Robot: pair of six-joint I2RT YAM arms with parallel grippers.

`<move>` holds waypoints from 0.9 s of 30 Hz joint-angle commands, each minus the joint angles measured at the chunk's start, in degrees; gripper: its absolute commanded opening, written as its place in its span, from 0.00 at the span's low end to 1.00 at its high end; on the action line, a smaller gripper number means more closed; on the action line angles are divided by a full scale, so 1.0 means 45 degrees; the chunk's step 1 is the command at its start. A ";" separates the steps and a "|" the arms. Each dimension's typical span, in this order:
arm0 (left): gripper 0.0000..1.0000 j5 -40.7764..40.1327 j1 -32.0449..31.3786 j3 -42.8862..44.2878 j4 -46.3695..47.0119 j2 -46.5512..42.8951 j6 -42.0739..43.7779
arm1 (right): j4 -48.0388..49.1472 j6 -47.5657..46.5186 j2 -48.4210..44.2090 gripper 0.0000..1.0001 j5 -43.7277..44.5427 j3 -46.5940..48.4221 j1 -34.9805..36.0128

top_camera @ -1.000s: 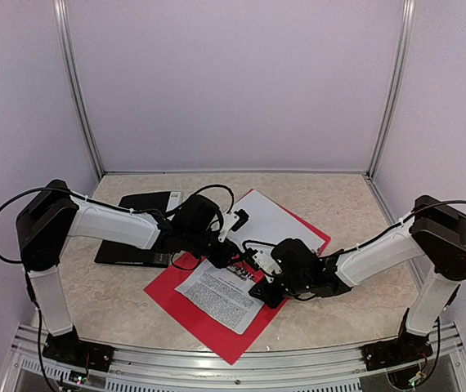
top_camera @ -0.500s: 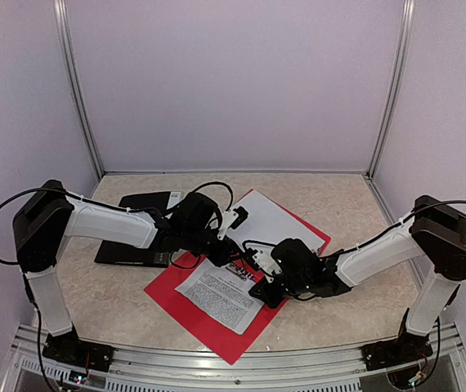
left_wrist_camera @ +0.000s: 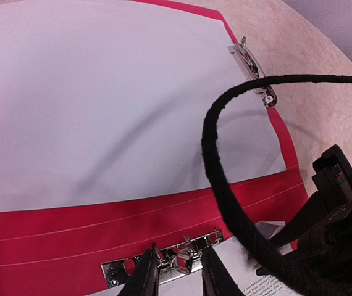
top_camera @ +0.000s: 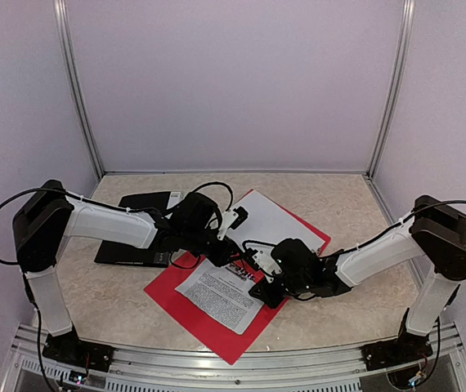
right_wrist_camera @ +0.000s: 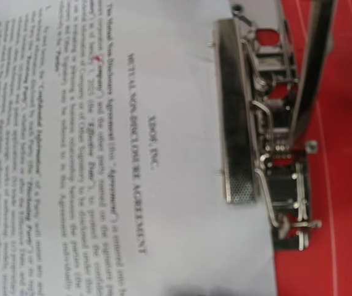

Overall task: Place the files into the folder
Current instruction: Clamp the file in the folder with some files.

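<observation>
While the right gripper is at the clip [left_wrist_camera: 133, 269] at the paper's [top_camera: 217, 296] edge, the left gripper is above it; the page and red folder lie behind; nothing moved.

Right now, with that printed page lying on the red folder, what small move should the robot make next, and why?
Probably let the silver metal spring clip close. The right jaws look part shut at its lever, and the printed white paper sheet already has its top edge under the clip's bar on the open red folder, so releasing the lever should pin the page.
</observation>
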 commanded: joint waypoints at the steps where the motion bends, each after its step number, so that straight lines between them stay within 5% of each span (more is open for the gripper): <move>1: 0.22 0.0204 0.0027 -0.0003 -0.0085 0.0178 0.0005 | -0.1151 0.0008 0.0423 0.15 -0.0287 0.0010 0.0118; 27: 0.00 0.0306 0.0343 -0.0783 0.0418 0.0377 -0.0351 | -0.1221 0.0013 0.0289 0.15 -0.0247 0.0057 0.0129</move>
